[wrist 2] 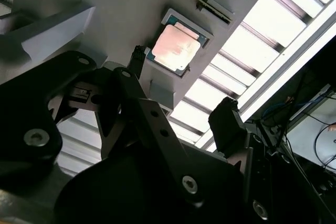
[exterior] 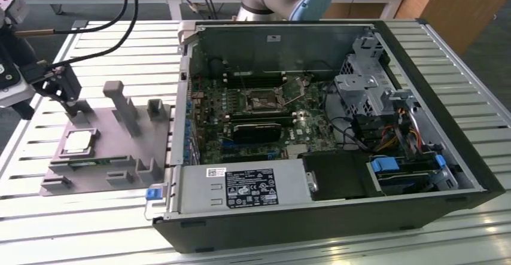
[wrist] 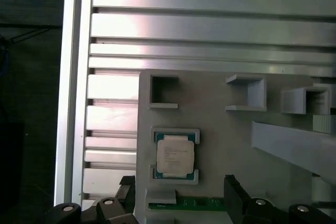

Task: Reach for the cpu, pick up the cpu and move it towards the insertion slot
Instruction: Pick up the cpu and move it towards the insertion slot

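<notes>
The cpu (exterior: pixel 80 142) is a small silvery square chip lying flat in a recess of the grey fixture (exterior: pixel 112 152), at the exterior view's left. My gripper (exterior: pixel 64 99) hangs open a little above the fixture, just beyond the chip, and holds nothing. In both wrist views the cpu (wrist: pixel 175 155) (wrist 2: pixel 176 45) lies ahead of the spread black fingertips (wrist: pixel 233 188) (wrist 2: pixel 226 113), untouched. The gripper (wrist: pixel 179 190) (wrist 2: pixel 181 83) is roughly in line with the chip. The insertion slot (exterior: pixel 262 102) is a metal-framed square socket on the green board inside the open computer case.
Upright grey posts (exterior: pixel 119 106) rise from the fixture beside the gripper. A green memory stick (wrist: pixel 194 203) lies in the fixture next to the chip. The black computer case (exterior: pixel 383 217) lies open on the slatted aluminium table (exterior: pixel 72 223), with a black card (exterior: pixel 255 130) below the socket.
</notes>
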Robot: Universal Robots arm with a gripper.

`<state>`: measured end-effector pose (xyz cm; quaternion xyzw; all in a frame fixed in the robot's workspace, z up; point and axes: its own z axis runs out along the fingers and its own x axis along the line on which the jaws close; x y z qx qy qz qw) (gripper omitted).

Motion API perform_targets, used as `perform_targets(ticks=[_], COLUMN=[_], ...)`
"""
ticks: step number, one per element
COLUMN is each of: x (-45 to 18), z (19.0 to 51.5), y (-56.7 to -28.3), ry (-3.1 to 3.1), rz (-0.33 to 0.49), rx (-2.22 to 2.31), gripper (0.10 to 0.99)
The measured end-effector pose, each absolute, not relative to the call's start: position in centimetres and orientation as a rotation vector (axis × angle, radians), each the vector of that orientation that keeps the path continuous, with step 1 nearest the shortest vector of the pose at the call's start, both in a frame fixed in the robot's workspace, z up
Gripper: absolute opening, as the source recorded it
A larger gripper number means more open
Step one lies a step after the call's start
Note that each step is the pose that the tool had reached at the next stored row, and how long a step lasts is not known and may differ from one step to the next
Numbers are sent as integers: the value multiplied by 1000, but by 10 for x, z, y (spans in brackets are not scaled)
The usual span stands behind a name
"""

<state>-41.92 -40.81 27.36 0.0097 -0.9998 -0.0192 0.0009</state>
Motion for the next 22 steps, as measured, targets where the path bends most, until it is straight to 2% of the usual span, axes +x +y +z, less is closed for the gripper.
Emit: perform_targets(ticks=[22], x=[-419], z=[236], y=[-409], ry=[-3139], rz=[-60], rx=[31], gripper=[765])
